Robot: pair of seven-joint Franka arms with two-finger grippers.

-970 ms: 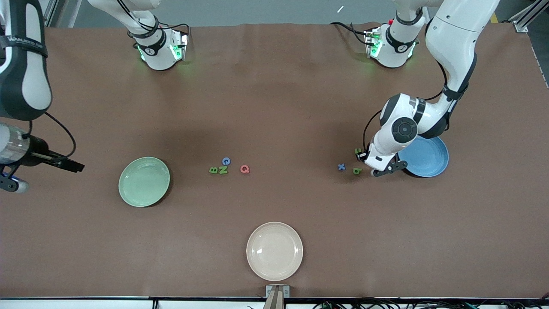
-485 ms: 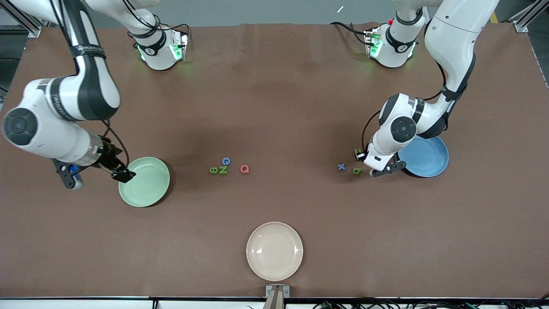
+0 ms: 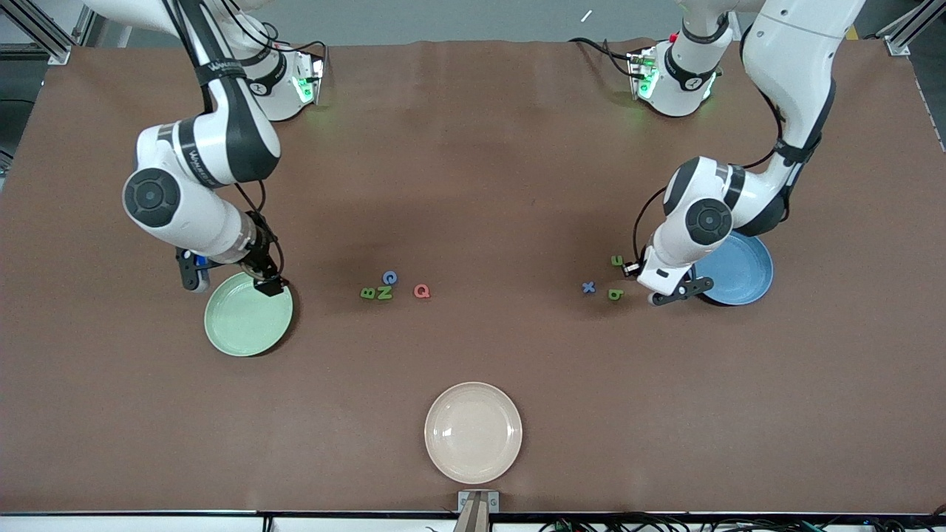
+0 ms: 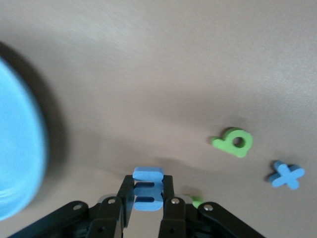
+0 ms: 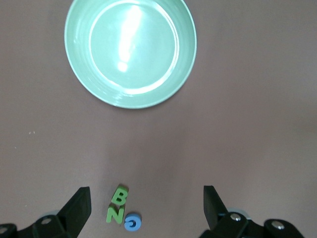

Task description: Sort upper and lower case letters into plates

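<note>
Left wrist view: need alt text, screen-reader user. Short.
The left tool is shut on a blue foam letter just above the brown table. A green letter and a blue x lie on the table close by, and the rim of the sky blue plate shows at one edge.

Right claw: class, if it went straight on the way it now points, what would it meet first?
Probably the bare table. The open right claw points down at the brown surface between the mint green plate and the green B, N and blue C; its height is hard to judge.
</note>
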